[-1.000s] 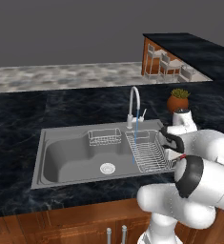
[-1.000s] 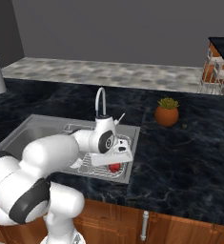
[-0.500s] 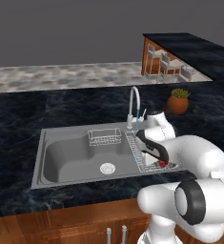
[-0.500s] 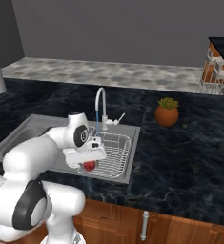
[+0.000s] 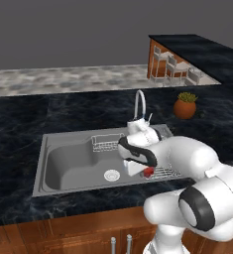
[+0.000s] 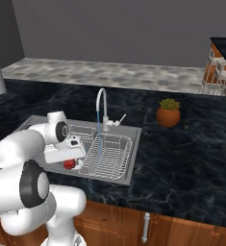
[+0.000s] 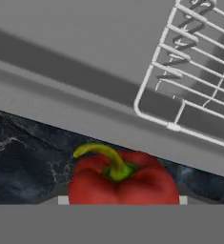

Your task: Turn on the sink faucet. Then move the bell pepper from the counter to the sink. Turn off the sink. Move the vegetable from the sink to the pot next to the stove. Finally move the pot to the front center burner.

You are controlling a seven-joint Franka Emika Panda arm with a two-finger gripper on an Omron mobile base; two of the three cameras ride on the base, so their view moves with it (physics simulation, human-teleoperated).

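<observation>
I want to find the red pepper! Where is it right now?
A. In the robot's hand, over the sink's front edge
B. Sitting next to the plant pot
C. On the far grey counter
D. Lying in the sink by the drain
A: the pepper sits in the hand, with the counter and the sink rim behind it, and it shows under the arm at the front edge in the base views.

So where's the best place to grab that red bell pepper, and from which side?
Probably across the bell pepper's broad red body, below the shoulders, coming down from above along its upright stem. The curved green stem looks too thin for a steady hold. In the hand view the gripper already has the pepper between its fingers this way, over the sink's front rim beside the wire rack.
</observation>
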